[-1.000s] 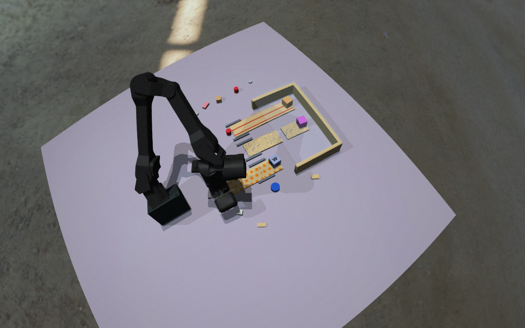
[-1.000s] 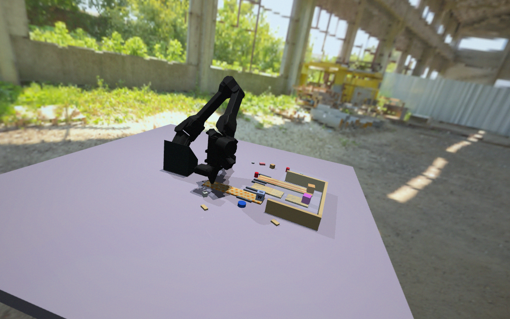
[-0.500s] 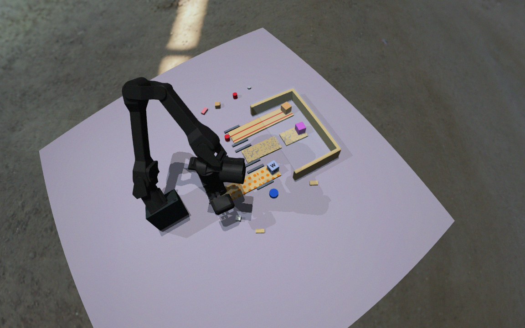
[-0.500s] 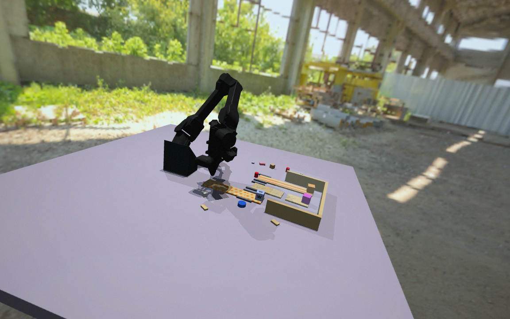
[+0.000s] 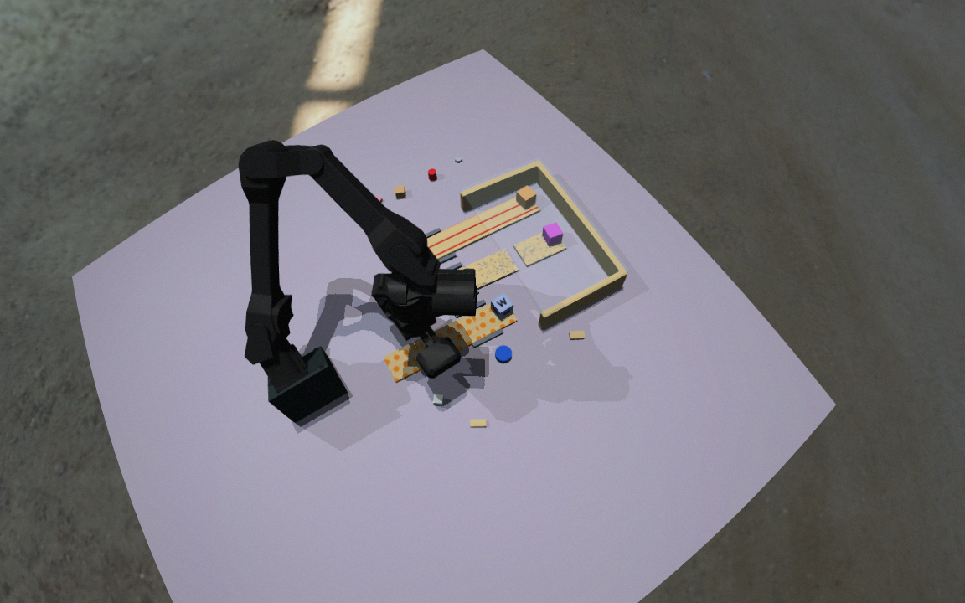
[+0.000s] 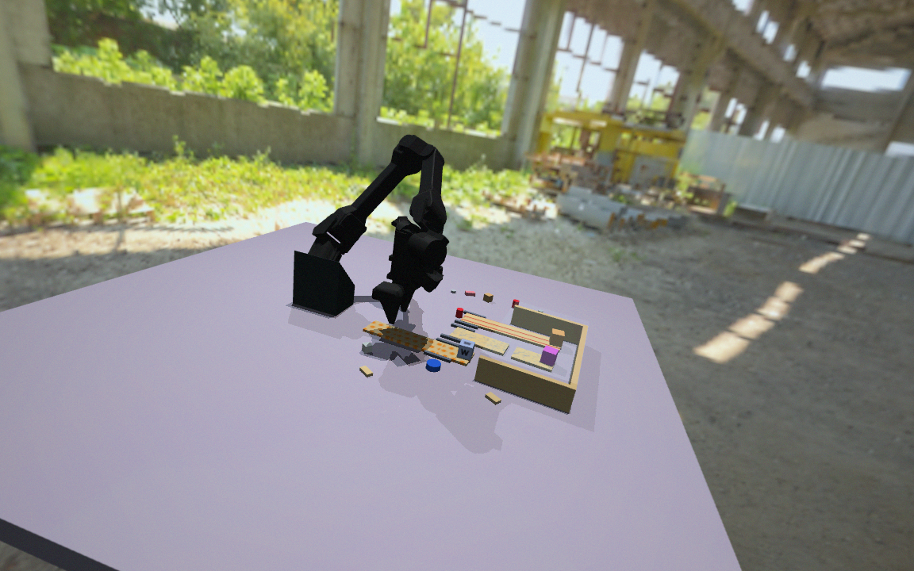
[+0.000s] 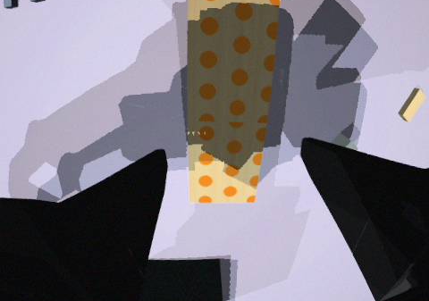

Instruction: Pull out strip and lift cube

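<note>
The orange-dotted strip [image 5: 487, 323] [image 6: 446, 349] lies in one piece on the table, drawn out of the fenced area toward the arm's base. The labelled cube [image 5: 503, 304] [image 6: 465, 349], light blue with a W, sits on the strip's far end, just outside the fence opening; it does not show in the wrist view. My gripper [image 5: 437, 358] [image 6: 393, 313] [image 7: 235, 153] is open and empty, hovering just above the near end of the strip, fingers to either side of it.
A tan U-shaped fence [image 5: 583, 301] [image 6: 517, 381] encloses a red-lined strip [image 5: 471, 221] with a tan cube [image 5: 525, 196] and a broken speckled strip [image 5: 493, 264] with a magenta cube [image 5: 552, 233]. A blue disc [image 5: 503, 353] [image 6: 433, 365] and tan chips [image 5: 576, 335] [image 7: 411, 104] lie nearby.
</note>
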You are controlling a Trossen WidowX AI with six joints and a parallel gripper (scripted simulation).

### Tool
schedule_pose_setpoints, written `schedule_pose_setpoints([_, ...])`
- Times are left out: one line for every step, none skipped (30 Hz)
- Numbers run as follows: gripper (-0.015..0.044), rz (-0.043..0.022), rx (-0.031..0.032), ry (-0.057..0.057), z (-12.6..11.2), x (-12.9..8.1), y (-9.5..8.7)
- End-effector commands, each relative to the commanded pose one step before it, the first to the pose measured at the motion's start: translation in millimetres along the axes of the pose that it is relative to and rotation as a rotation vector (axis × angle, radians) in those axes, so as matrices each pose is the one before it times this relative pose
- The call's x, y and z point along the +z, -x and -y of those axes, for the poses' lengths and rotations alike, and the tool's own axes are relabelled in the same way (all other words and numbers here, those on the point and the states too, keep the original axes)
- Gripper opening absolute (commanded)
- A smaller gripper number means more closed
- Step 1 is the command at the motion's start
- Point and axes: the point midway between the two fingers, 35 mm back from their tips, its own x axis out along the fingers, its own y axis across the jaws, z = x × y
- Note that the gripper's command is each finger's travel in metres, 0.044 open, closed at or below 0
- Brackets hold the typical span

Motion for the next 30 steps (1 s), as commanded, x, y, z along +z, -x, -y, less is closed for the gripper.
schedule_pose_setpoints([0.044,0.00266,0.00222,0.0001,1.42,15.93,1.89])
schedule_pose_setpoints([0.044,0.00012,-0.00002,0.0001,0.27,2.99,0.38])
schedule_pose_setpoints([0.044,0.00011,-0.00001,0.0001,0.24,2.91,0.35])
schedule_pose_setpoints([0.044,0.00012,-0.00002,0.0001,0.27,2.98,0.37])
schedule_pose_setpoints([0.044,0.00012,-0.00001,0.0001,0.25,2.92,0.35])
schedule_pose_setpoints([0.044,0.00012,-0.00002,0.0001,0.27,3.0,0.38])
schedule_pose_setpoints([0.044,0.00011,-0.00001,0.0001,0.25,2.91,0.35])
schedule_pose_setpoints([0.044,0.00012,-0.00002,0.0001,0.27,2.99,0.38])
schedule_pose_setpoints([0.044,0.00012,-0.00001,0.0001,0.25,2.91,0.36])
schedule_pose_setpoints([0.044,0.00012,-0.00002,0.0001,0.28,3.01,0.38])
schedule_pose_setpoints([0.044,0.00012,-0.00001,0.0001,0.25,2.91,0.36])
schedule_pose_setpoints([0.044,0.00012,-0.00002,0.0001,0.27,3.0,0.39])
schedule_pose_setpoints([0.044,0.00011,-0.00001,0.0001,0.25,2.89,0.36])
schedule_pose_setpoints([0.044,0.00012,-0.00002,0.0001,0.28,3.01,0.39])
schedule_pose_setpoints([0.044,0.00012,-0.00001,0.0001,0.25,2.92,0.36])
schedule_pose_setpoints([0.044,0.00012,-0.00002,0.0001,0.28,3.04,0.39])
schedule_pose_setpoints([0.044,0.00012,-0.00001,0.0001,0.25,2.9,0.36])
schedule_pose_setpoints([0.044,0.00012,-0.00002,0.0001,0.28,3.03,0.39])
schedule_pose_setpoints([0.044,0.00012,-0.00001,0.0001,0.25,2.91,0.36])
schedule_pose_setpoints([0.044,0.00012,-0.00002,0.0001,0.28,3.05,0.39])
schedule_pose_setpoints([0.044,0.00012,-0.00001,0.0001,0.25,2.89,0.36])
schedule_pose_setpoints([0.044,0.00012,-0.00002,0.0001,0.28,3.04,0.39])
schedule_pose_setpoints([0.044,0.00012,-0.00001,0.0001,0.25,2.9,0.36])
schedule_pose_setpoints([0.044,0.00012,-0.00002,0.0001,0.27,3.06,0.4])
schedule_pose_setpoints([0.044,0.00012,-0.00001,0.0001,0.24,2.89,0.36])
schedule_pose_setpoints([0.044,0.00012,-0.00002,0.0001,0.26,3.07,0.4])
schedule_pose_setpoints([0.044,0.00012,-0.00001,0.0001,0.23,2.9,0.36])
schedule_pose_setpoints([0.044,0.00012,-0.00002,0.0001,0.24,3.08,0.4])
schedule_pose_setpoints([0.044,0.00011,-0.00001,0.0001,0.21,2.89,0.36])
schedule_pose_setpoints([0.044,0.00012,-0.00002,0.0001,0.24,3.08,0.4])
